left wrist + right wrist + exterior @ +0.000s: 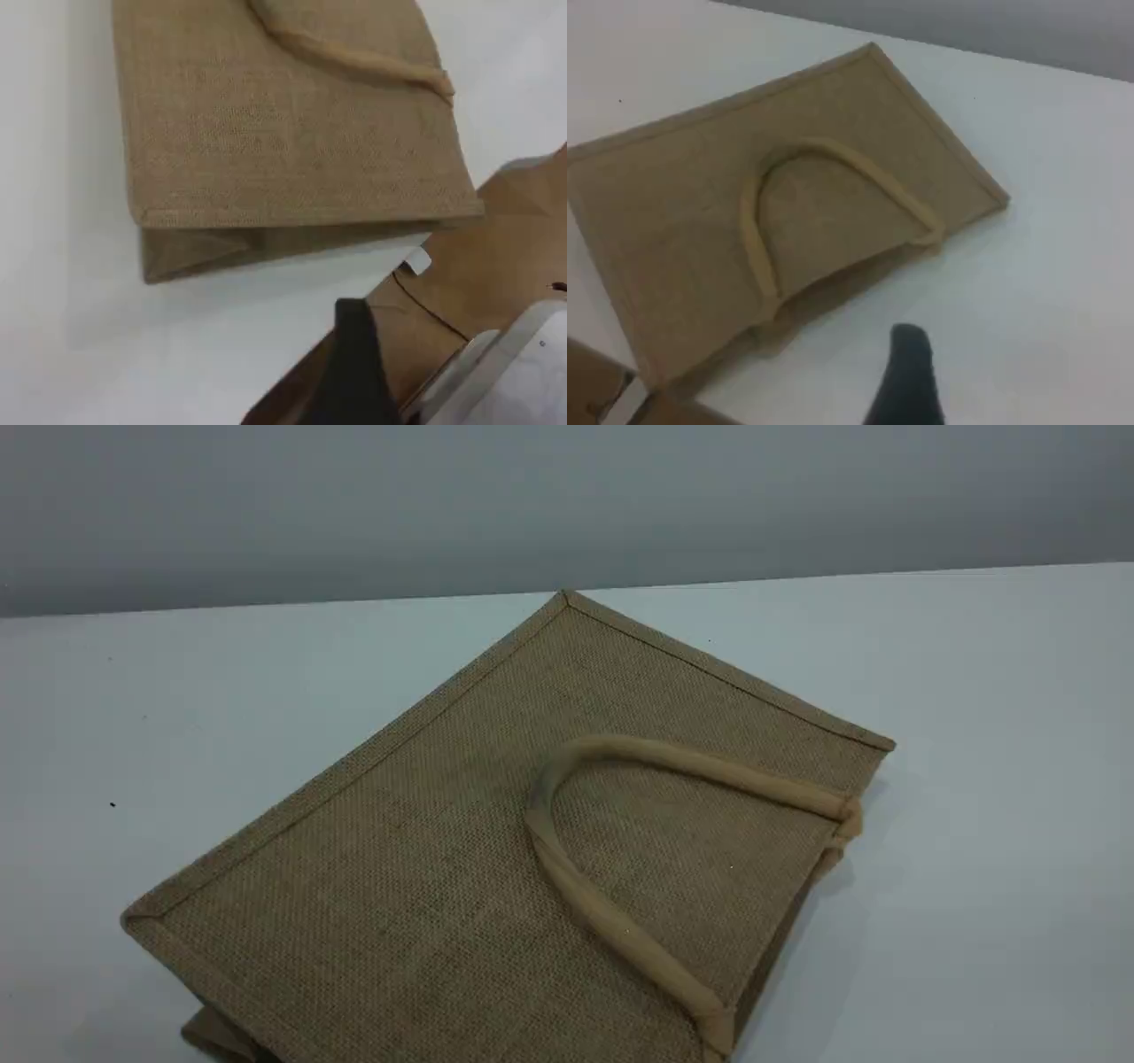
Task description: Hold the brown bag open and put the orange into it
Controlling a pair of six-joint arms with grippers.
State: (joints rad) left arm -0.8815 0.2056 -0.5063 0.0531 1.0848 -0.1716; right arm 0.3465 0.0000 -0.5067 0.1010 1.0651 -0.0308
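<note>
The brown bag [425, 868] lies flat on the white table, its beige loop handle [611, 746] folded back over the upper side and its mouth edge toward the right. No arm shows in the scene view. In the left wrist view the bag [283, 133] lies beyond the left gripper's dark fingertip [354, 363], apart from it. From the right wrist camera, the bag [682, 212] and its handle [749, 221] sit past the right gripper's dark fingertip [908, 372], with bare table between. Neither gripper holds anything. The orange is out of view.
Brown floor shows past the table's edge, close to the left gripper, with a pale grey metal edge [523, 354] beside it. A corner of that floor [594, 390] shows in the right wrist view. A grey wall [567, 505] runs behind the table's far edge.
</note>
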